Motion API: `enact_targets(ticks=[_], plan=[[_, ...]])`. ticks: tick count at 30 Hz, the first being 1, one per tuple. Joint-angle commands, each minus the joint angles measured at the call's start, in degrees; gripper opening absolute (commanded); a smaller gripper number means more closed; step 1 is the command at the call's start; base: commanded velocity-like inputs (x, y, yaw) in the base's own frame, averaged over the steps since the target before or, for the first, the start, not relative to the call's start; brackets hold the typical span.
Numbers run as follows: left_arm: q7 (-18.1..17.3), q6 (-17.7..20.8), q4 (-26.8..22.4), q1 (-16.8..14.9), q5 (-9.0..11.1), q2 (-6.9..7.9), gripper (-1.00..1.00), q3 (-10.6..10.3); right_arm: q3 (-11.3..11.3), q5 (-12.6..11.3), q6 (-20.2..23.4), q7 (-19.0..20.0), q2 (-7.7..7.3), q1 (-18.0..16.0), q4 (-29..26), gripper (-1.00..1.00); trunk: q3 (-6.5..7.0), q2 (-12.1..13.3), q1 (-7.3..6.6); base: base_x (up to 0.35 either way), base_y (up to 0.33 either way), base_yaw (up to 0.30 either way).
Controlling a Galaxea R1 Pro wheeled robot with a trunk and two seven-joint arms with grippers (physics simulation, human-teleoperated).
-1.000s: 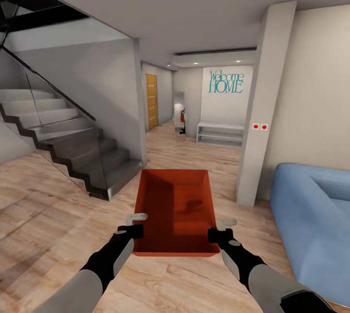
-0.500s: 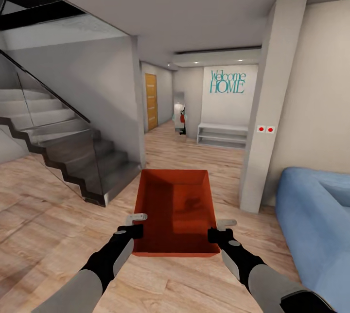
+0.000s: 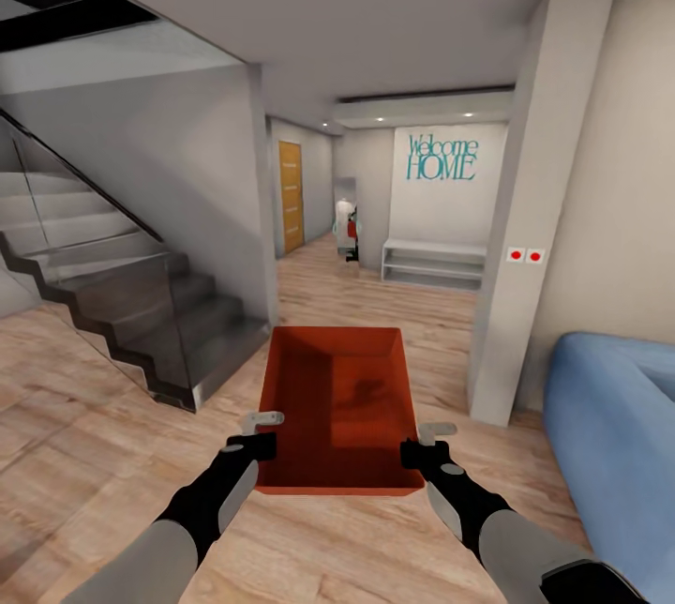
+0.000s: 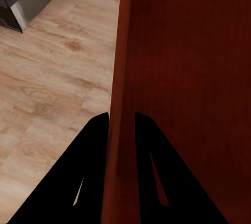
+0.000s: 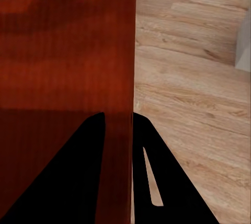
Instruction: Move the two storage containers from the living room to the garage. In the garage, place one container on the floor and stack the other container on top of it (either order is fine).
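One plain orange-red rectangular storage bin with no top is up in the air in front of the robot, over the light wood-plank floor. I count one bin; the second one must be somewhere else.

Two end effectors hold it. The left end effector is clamped on the bin's left wall, with one finger inside and one outside, as the left wrist view shows. The right end effector is clamped on the right wall the same way. The bin looks level.

I think the step in hand is carrying the first bin out of the living room. The garage is not reached yet. Ahead of the bin is a hallway with one orange wooden door and one white low shelf. One grey staircase is left of the bin, one blue sofa is right of it.

Next the robot should roll on, steer between the staircase and the white pillar, and keep both grips tight.
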Motion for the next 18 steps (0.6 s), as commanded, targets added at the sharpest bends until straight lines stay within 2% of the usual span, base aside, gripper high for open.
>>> enact_targets(ticks=[1, 18], plan=[[0.62, 0.18, -0.10, -0.03, 3.54, 0.10, -1.00, 4.20, -1.09, -0.40, -0.16, -0.05, -0.02, -0.03, -0.22, -1.00, -0.02, -0.04, 0.05, 0.323, 0.000, 0.000], [0.62, 0.18, -0.10, -0.03, 3.54, 0.10, -1.00, 4.14, -1.07, -0.40, -0.07, -0.05, 0.07, -0.03, -0.20, -1.00, -0.02, -0.04, 0.05, 0.323, 0.000, 0.000]])
